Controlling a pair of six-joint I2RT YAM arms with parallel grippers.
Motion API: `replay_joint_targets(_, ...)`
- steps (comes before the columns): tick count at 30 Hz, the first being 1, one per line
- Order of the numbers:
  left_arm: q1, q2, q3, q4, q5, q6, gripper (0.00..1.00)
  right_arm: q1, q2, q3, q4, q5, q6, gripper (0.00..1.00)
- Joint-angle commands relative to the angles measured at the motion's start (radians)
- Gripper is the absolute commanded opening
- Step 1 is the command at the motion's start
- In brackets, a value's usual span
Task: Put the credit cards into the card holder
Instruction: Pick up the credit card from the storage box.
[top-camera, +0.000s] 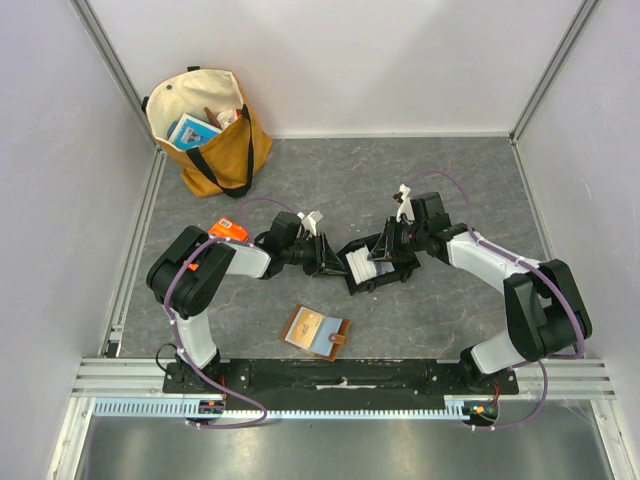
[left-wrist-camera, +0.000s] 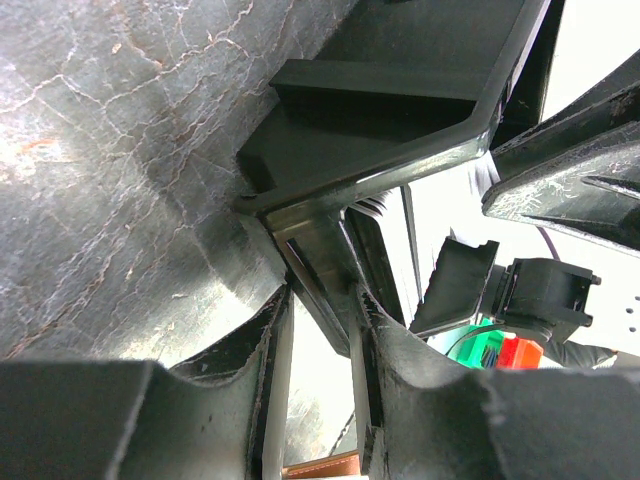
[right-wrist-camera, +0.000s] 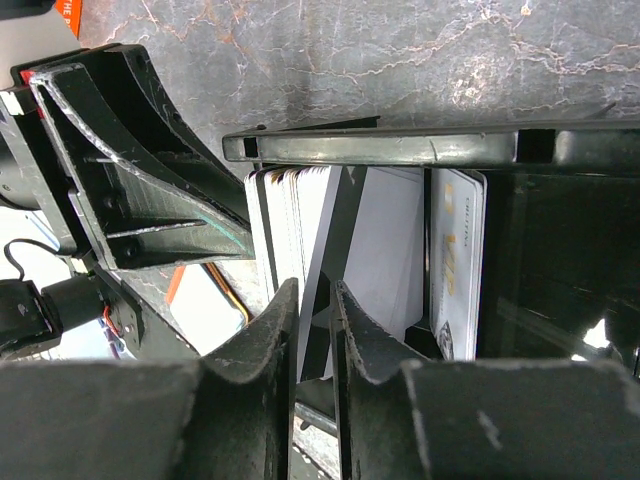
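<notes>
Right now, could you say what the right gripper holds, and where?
The right gripper seems to be closing on a white card with a black stripe, in the black tray.

My left arm (top-camera: 205, 272) and right arm (top-camera: 490, 262) are made of glossy black joint housings joined by white link covers. A purple cable (top-camera: 180, 322) loops along each arm. My left gripper (left-wrist-camera: 320, 300) and right gripper (right-wrist-camera: 314, 290) have black moulded plastic fingers, ribbed inside, with edges scuffed pale and grey.
</notes>
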Motion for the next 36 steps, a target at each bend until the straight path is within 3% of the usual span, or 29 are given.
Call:
replay_joint_targets(1, -0.012, 0.002, 0.03, 0.097, 0.025, -0.035, 0.34, 0.021, -0.022, -0.013, 0.04, -0.136, 0.034, 0.22)
replay_joint_targets(14, -0.012, 0.0, 0.031, 0.097, 0.028, -0.035, 0.34, -0.047, -0.034, -0.033, 0.045, -0.185, 0.029, 0.15)
replay_joint_targets(21, -0.014, -0.002, 0.024, 0.101, 0.03, -0.035, 0.34, -0.053, -0.031, -0.046, 0.023, -0.125, 0.011, 0.0)
replay_joint_targets(36, -0.014, 0.003, 0.025, 0.115, 0.037, -0.042, 0.34, -0.057, -0.013, -0.044, 0.022, -0.205, 0.0, 0.02)
